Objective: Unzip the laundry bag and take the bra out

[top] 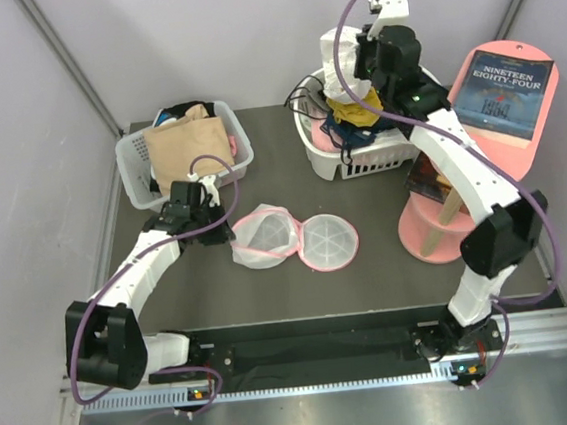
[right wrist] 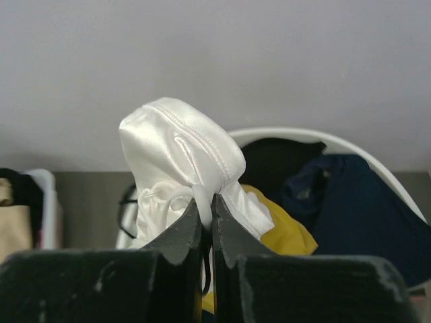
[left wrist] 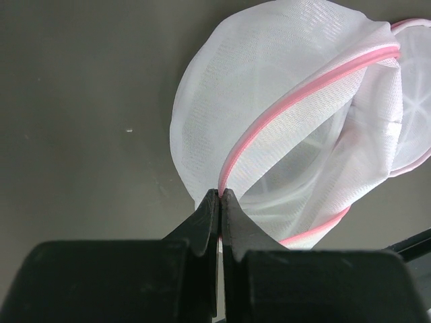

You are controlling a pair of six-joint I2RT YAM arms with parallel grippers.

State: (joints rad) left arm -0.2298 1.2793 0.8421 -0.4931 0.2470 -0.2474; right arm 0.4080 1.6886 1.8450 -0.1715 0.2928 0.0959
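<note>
The left fingers [left wrist: 201,225] are pinching shut on the pink rim of the laundry bag [top: 266,236]. The bag is lying unzipped mid-worktop [top: 221,294], its two round halves side by side, long axis running left to right. The right fingers [right wrist: 180,232] are clamping the bra [right wrist: 178,141] over the white basket [top: 361,163] at the back right, its cup bulging away from the fingertips, lengthwise in line with them.

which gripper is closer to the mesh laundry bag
Left. The left gripper pinches the pink rim of the laundry bag; the right gripper holds the bra above the white basket, far from the bag.
</note>
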